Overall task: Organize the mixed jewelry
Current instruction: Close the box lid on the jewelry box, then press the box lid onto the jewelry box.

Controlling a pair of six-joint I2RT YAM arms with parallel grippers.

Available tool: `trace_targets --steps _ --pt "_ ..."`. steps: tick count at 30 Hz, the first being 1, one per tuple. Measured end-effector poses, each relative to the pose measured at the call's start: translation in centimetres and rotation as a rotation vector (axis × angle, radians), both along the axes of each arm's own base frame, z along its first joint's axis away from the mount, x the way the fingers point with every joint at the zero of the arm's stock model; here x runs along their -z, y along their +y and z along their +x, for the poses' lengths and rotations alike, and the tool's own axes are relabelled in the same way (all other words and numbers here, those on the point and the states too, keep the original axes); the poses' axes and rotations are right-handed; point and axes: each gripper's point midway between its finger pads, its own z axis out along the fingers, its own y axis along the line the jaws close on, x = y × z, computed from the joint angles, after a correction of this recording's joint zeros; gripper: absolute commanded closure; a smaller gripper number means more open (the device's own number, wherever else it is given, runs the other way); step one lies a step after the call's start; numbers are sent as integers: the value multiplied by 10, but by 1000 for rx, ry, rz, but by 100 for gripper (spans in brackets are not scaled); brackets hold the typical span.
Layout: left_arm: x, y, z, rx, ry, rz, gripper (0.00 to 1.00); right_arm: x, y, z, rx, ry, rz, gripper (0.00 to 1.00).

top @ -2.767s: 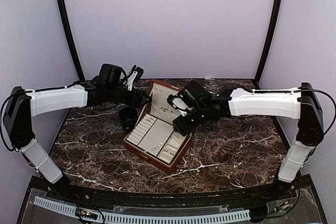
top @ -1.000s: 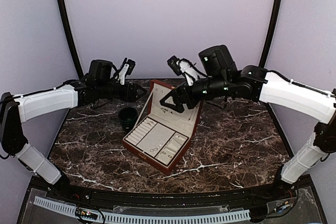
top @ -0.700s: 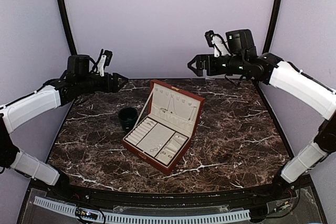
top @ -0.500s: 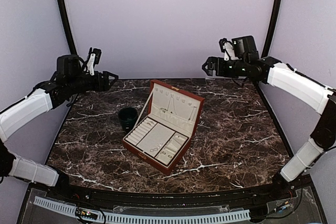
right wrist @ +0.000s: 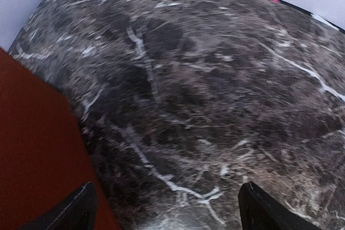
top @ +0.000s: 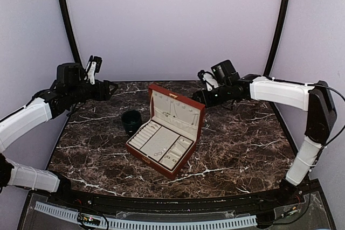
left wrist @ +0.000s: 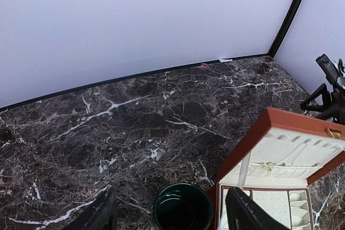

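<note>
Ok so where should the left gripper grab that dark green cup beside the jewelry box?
Probably the rim of the dark green cup, from straight above on its left side: it stands upright with its mouth open, and the red-brown box sits close on its right.

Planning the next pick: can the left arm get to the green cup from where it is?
Probably yes. The cup stands open-topped beside the box, with nothing over it, and the left gripper hangs open nearby, higher up.
</note>
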Motion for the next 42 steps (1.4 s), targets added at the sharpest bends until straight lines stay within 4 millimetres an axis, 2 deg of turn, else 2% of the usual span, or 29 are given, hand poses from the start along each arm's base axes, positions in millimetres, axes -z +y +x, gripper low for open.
trace_targets --steps 5,8,11,15,18,20,22,25,28,32,39,42 --pt "0 0 0 -1 1 1 29 11 56 -63 -259 5 -12 9" --pt "1 0 0 -1 3 1 29 19 73 -93 -354 14 -28 10" --pt "4 -1 -2 8 10 -2 29 26 79 -112 -394 22 -43 10" --pt "13 -8 -8 49 39 -22 29 26 75 -121 -377 9 -59 9" --pt "24 -15 -15 89 85 -60 28 20 71 -119 -310 -9 -65 7" --pt "38 -23 -24 116 141 -97 27 18 71 -120 -265 -7 -68 5" --pt "61 -33 -39 144 215 -122 26 21 71 -125 -228 5 -80 4" --pt "99 -55 -68 196 342 -130 25 29 71 -141 -187 29 -119 3" --pt "121 -66 -88 214 417 -118 25 43 70 -157 -146 60 -175 3" --pt "136 -65 -95 167 456 -83 24 58 68 -171 -97 87 -243 2" --pt "155 -55 -101 80 485 -11 21 61 75 -189 -43 115 -233 2" --pt "173 -48 -107 53 525 2 21 65 80 -197 -25 134 -218 3"
